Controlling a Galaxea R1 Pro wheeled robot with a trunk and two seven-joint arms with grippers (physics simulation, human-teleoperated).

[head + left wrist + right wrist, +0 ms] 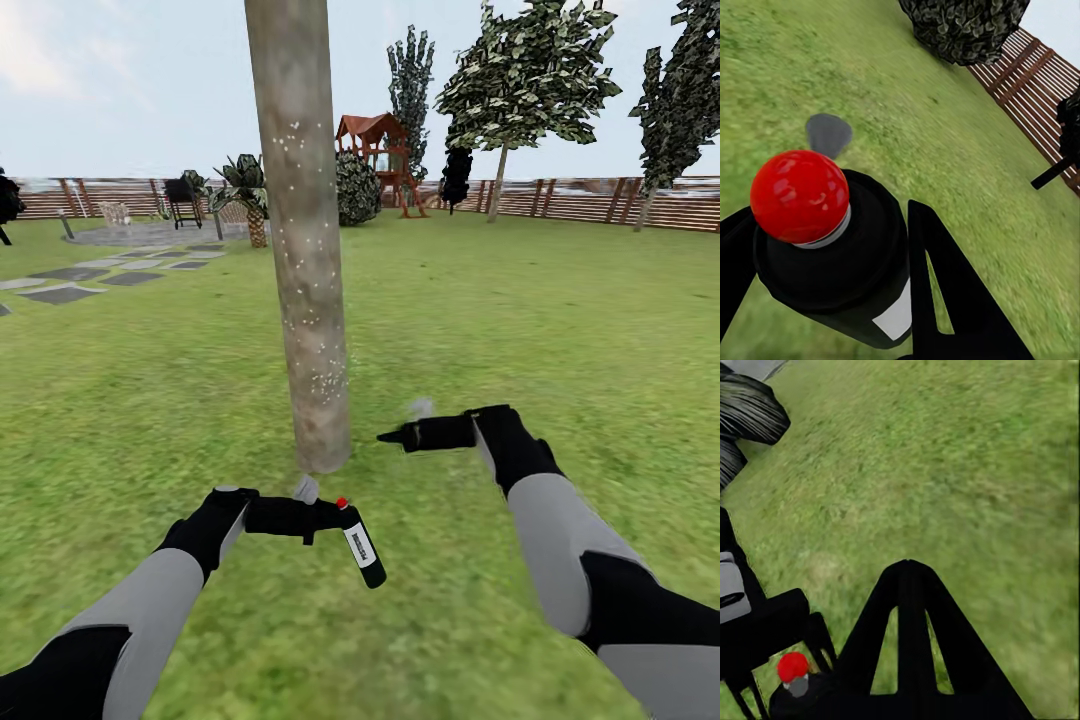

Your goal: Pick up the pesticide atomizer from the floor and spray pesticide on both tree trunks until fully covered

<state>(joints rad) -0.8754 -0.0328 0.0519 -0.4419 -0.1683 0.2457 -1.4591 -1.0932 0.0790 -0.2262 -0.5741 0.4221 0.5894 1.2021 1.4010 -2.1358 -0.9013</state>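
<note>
A thick grey-brown mottled tree trunk (pixel 300 250) rises straight ahead, dotted with tiny white pesticide specks (pixel 322 380) along its height. My left gripper (pixel 322 516) is shut on the pesticide atomizer (pixel 361 548), a slim black bottle with a white label and a red tip, held tilted just in front of the trunk's foot. Up close, the atomizer (pixel 840 262) sits between my left fingers (pixel 949 292). My right gripper (pixel 392 436) is shut on nothing, to the right of the trunk base. The atomizer's red tip (pixel 793 667) shows beside my right fingers (pixel 907 645). Another leafy tree (pixel 497 180) stands far back right.
Grey paving slabs (pixel 70 285) lie at the left. Behind stand a short palm (pixel 252 200), a wooden playhouse (pixel 378 150), dark conifers (pixel 410 80) and a brown slatted fence (pixel 590 200). Open grass (pixel 560 320) spreads to the right.
</note>
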